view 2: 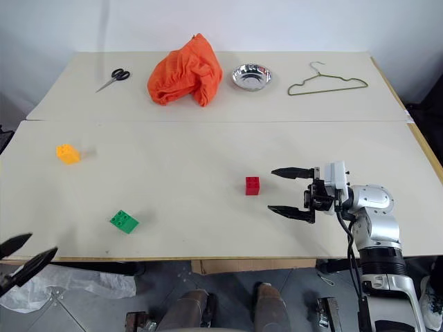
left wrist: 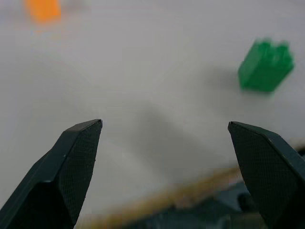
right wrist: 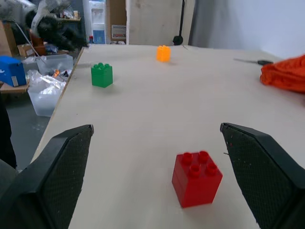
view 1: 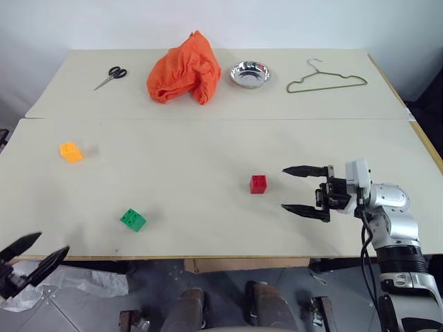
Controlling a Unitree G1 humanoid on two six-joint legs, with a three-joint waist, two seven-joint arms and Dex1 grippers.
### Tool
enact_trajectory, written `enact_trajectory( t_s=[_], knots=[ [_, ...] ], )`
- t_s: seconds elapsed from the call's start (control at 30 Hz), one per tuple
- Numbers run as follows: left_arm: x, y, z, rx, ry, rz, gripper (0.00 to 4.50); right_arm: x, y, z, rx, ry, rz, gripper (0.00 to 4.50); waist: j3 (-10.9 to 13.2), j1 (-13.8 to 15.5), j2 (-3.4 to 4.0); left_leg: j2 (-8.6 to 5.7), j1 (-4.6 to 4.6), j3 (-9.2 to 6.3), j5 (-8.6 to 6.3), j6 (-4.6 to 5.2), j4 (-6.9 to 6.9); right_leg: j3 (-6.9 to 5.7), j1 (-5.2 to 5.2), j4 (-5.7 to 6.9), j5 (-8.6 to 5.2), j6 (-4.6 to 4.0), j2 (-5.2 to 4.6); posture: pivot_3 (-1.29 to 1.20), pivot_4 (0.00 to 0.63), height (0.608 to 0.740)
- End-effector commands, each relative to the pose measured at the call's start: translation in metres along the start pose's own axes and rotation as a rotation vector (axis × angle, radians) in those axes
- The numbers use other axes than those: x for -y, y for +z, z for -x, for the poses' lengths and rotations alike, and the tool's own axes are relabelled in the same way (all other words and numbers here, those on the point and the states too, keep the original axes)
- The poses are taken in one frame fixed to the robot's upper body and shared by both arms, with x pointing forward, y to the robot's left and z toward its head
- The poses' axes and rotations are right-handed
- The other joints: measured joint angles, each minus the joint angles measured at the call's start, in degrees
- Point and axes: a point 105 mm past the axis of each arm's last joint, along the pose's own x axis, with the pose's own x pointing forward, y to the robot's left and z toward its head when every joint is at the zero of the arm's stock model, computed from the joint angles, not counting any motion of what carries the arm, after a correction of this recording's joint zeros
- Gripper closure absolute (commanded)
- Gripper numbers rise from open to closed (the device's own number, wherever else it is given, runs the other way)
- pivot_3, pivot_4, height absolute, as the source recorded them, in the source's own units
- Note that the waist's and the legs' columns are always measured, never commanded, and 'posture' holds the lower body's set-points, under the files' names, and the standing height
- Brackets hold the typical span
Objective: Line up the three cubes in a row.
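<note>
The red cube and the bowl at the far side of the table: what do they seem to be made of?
The red cube looks like smooth, slightly glossy moulded plastic, with round studs on top. The bowl looks like polished metal, probably steel, judging by its mirror-like silver shine.

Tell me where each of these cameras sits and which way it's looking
Head views: up on the head, looking down over the table; right gripper open by the red cube.
Left wrist view: along the open left gripper at the green cube.
Right wrist view: along its open fingers at the red cube.
All share the green cube.
</note>
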Motion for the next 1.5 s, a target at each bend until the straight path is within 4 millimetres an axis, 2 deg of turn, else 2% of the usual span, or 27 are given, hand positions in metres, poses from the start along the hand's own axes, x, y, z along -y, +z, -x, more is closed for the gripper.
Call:
enact_trajectory(
  t_s=[0.03, 0.2, 0.3, 0.5, 0.67, 0.77, 0.97, 1.03, 1.23, 1.3, 1.37, 1.43, 1.5],
  knots=[
    [0.015, 0.016, -0.012, 0.053, -0.079, -0.070, 0.00, -0.009, 0.005, 0.000, 0.032, 0.063, 0.048, 0.03, -0.01, 0.12, -0.01, 0.00, -0.01, -0.02, 0.00, -0.01, 0.00, -0.01, 0.00, 0.00, 0.00, -0.01, -0.01, 0.00, 0.150, 0.740],
    [0.054, 0.039, -0.050, 0.145, -0.229, -0.117, 0.00, -0.015, 0.005, -0.002, 0.051, 0.086, 0.035, 0.03, -0.01, -0.12, 0.00, 0.00, -0.04, -0.03, -0.02, 0.00, 0.00, -0.01, 0.00, -0.03, 0.02, -0.04, -0.04, 0.00, 0.150, 0.740],
    [0.077, 0.045, -0.072, 0.183, -0.295, -0.093, 0.00, -0.027, 0.005, -0.006, 0.072, 0.127, 0.019, 0.03, -0.02, -0.23, 0.02, 0.01, -0.02, -0.02, -0.03, -0.03, -0.04, -0.01, -0.01, -0.02, 0.02, -0.04, 0.00, 0.00, 0.150, 0.740],
    [0.078, 0.030, -0.098, 0.160, -0.288, -0.070, 0.00, -0.050, 0.002, -0.014, 0.103, 0.194, 0.014, 0.03, -0.02, -0.32, 0.02, 0.10, -0.02, 0.07, -0.03, -0.11, -0.03, -0.02, -0.07, 0.00, 0.00, -0.06, 0.14, 0.00, 0.150, 0.740],
    [0.078, 0.027, -0.113, 0.156, -0.280, -0.085, 0.00, -0.055, -0.001, -0.017, 0.105, 0.219, 0.028, 0.03, -0.03, 0.08, -0.01, 0.07, -0.01, 0.04, -0.03, -0.09, 0.02, -0.03, -0.03, 0.01, 0.01, -0.06, 0.11, 0.00, 0.150, 0.740],
    [0.076, 0.020, -0.116, 0.143, -0.283, -0.078, 0.61, -0.052, -0.001, -0.020, 0.121, 0.211, 0.054, 0.00, -0.03, 0.00, 0.00, 0.07, -0.02, 0.04, -0.03, -0.09, 0.01, -0.03, -0.05, 0.00, 0.01, -0.06, 0.11, 0.00, 0.150, 0.740],
    [0.082, 0.015, -0.116, 0.144, -0.359, -0.095, 2.34, -0.051, -0.003, -0.019, 0.115, 0.200, 0.067, 0.00, -0.03, -0.11, 0.00, 0.09, -0.02, 0.04, -0.03, -0.10, 0.01, -0.05, -0.06, 0.00, 0.00, -0.06, 0.12, 0.00, 0.150, 0.740],
    [0.087, 0.021, -0.116, 0.154, -0.415, -0.123, 2.92, -0.050, -0.003, -0.015, 0.104, 0.192, 0.070, 0.00, -0.03, -0.10, 0.00, 0.09, -0.02, 0.04, -0.03, -0.10, 0.01, -0.05, -0.05, -0.01, 0.00, -0.06, 0.12, 0.00, 0.150, 0.740],
    [0.113, 0.064, -0.130, 0.166, -0.692, -0.260, 3.00, -0.043, 0.001, -0.004, 0.090, 0.133, 0.095, 0.00, -0.03, 0.66, -0.01, 0.08, -0.04, -0.01, -0.02, -0.10, 0.03, -0.08, -0.03, -0.01, 0.00, -0.06, 0.09, 0.00, 0.150, 0.740],
    [0.124, 0.082, -0.150, 0.161, -0.809, -0.348, 3.00, -0.043, 0.004, 0.000, 0.087, 0.096, 0.101, 0.00, -0.03, 1.12, 0.01, 0.07, -0.03, -0.01, -0.01, -0.11, 0.03, -0.08, -0.03, 0.01, 0.00, -0.06, 0.09, 0.00, 0.150, 0.740],
    [0.137, 0.096, -0.180, 0.156, -0.916, -0.423, 3.00, -0.045, 0.004, 0.007, 0.066, 0.068, 0.101, 0.00, -0.05, 1.95, 0.07, 0.00, -0.03, -0.08, 0.02, -0.11, 0.04, -0.15, -0.02, 0.05, 0.01, -0.06, 0.09, 0.00, 0.150, 0.740],
    [0.148, 0.102, -0.207, 0.146, -0.989, -0.466, 3.00, -0.044, 0.003, 0.013, 0.045, 0.045, 0.106, 0.00, -0.10, 1.98, 0.10, -0.13, -0.08, -0.07, 0.08, -0.06, 0.07, -0.27, -0.03, 0.10, 0.04, -0.01, 0.17, 0.00, 0.150, 0.740],
    [0.166, 0.099, -0.233, 0.104, -1.079, -0.510, 3.00, -0.042, 0.006, 0.017, 0.036, 0.002, 0.126, 0.00, -0.10, 1.65, 0.09, -0.39, -0.06, 0.17, 0.17, 0.12, 0.09, -0.51, -0.08, 0.48, 0.08, 0.07, 0.25, 0.00, 0.150, 0.740]
  ],
)
